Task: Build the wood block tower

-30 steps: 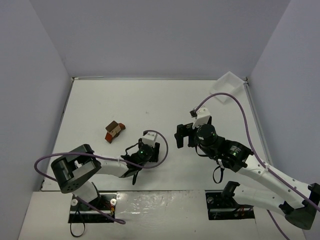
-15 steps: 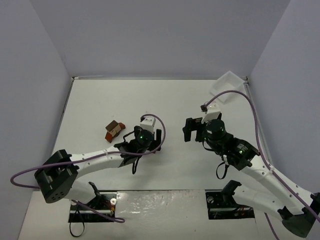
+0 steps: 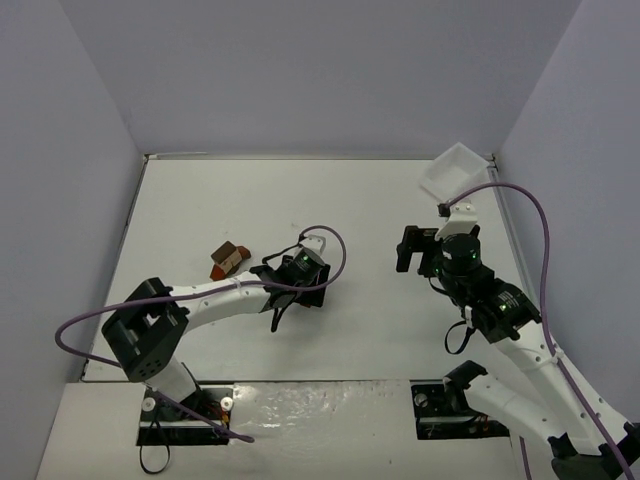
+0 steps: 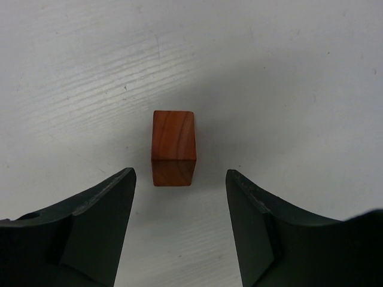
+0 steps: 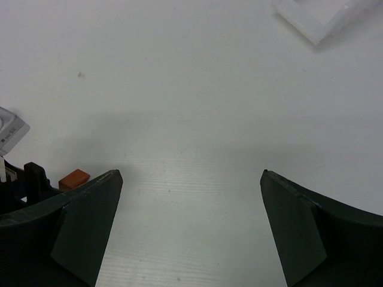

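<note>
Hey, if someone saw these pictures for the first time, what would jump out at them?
The reddish-brown block lying on the white table, framed by the open left gripper with a gap on either side. In the top view, the small tower of tan and red-brown blocks sits left of that gripper, while the right gripper hangs open short of the white tray in the far right corner.
</note>
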Robot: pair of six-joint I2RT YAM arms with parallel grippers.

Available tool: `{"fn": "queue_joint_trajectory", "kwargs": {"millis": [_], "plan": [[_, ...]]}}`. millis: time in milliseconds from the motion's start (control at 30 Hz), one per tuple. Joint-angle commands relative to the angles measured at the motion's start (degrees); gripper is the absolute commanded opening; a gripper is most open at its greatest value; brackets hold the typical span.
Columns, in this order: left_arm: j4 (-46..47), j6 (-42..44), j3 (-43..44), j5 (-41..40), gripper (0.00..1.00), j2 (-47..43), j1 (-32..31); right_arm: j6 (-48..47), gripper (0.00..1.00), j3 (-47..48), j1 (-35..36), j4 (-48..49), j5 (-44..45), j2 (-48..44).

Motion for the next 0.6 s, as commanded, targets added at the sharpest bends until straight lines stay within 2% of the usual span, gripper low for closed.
{"fn": "queue_joint_trajectory", "kwargs": {"millis": [0,567], "plan": [[-3.2,3.1,4.4,2.7,0.58,0.1,0.6,-1.6,0.98,-0.3,-0.8,1.5,-1.2,-0.3],[-8.6,7.9,11.8,5.9,0.55,6.7,3.1,-2.8,0.98,-1.0,-1.6,1.5,-2.9,-0.5]]}}
